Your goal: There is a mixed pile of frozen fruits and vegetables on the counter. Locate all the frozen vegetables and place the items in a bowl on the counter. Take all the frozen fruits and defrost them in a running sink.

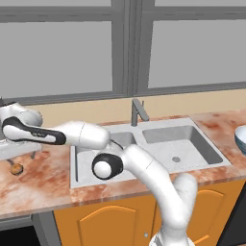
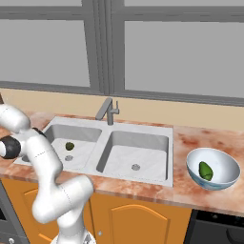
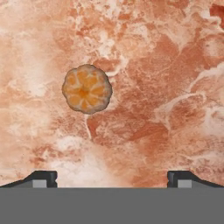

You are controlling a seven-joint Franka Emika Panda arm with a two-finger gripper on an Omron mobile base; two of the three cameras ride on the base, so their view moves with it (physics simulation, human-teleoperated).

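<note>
Far to the left, the robot's white arm reaches out over the reddish-pink marbled stone surface (image 1: 43, 175), and the small orange-tan segmented ball (image 3: 87, 89) lies there alone on the stone, well left of the sink. The hand (image 3: 112, 178) hangs above it with its two dark finger tips spread wide apart, gripping nothing; the ball sits off toward one tip rather than squarely between them, and nothing touches it. Moving right, the grey metal double-basin sink (image 2: 138, 131) is set into the surface with its angular grey faucet (image 2: 108, 110) at the far edge, and a small dark olive-green roundish piece (image 2: 69, 146) rests in the left basin near the drain. Further right, near the end of the surface, stands the pale white-blue rounded bowl (image 2: 224, 164), with a bright green oblong piece (image 2: 205, 170) lying inside it.
</note>
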